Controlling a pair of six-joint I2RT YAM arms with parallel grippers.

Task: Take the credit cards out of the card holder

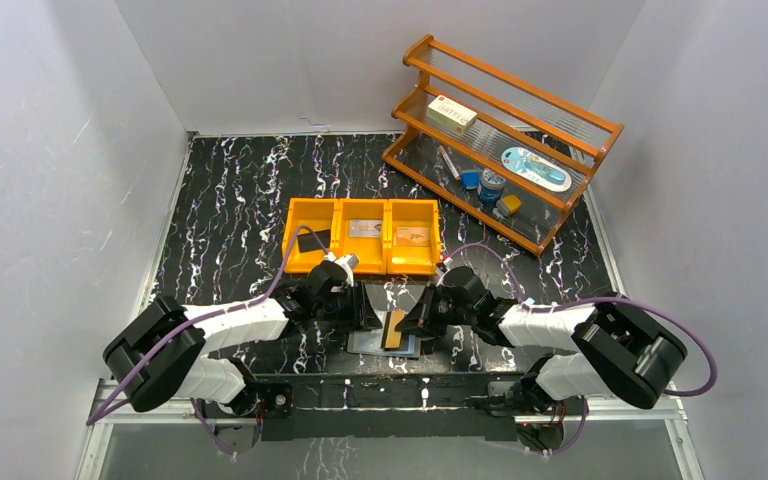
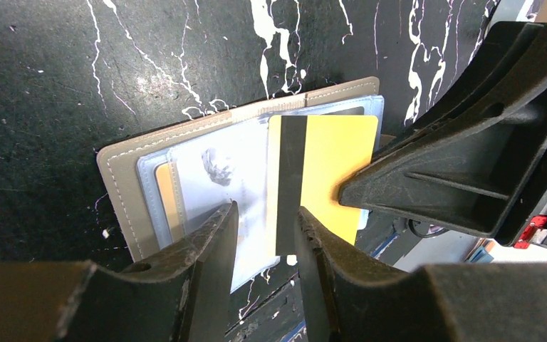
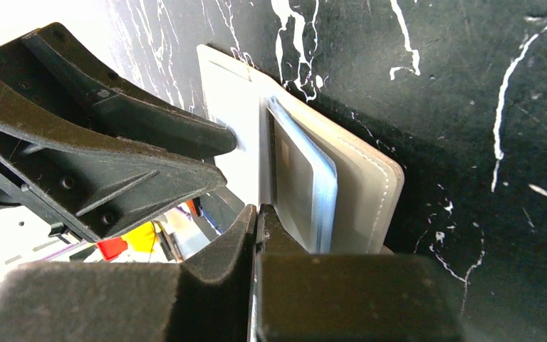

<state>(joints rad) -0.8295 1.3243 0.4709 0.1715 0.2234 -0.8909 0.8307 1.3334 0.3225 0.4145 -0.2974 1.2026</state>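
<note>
Lying open just before the orange bin (image 1: 363, 201): card holder (image 2: 117, 185), yellow card (image 2: 335, 157) half out, being pinched by right end effector (image 3: 256, 212); left end effector (image 2: 267, 214) hovering narrowly parted. Sitting in bin compartments: black card (image 1: 311, 240), silvery card (image 1: 364, 228), tan card (image 1: 412, 237).

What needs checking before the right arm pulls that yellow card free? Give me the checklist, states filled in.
1. Right claw shut on the yellow card: ok.
2. Yellow card partly out of the card holder: ok.
3. Left claw open, fingertips down at the card holder's lining: ok; whether it presses, cannot tell.
4. Card holder lying open on the table: ok.
5. Card holder emptied: not ok, a tan card sits in the other leaf.
6. Room in the orange bin: cannot tell; each compartment holds a card.
</note>
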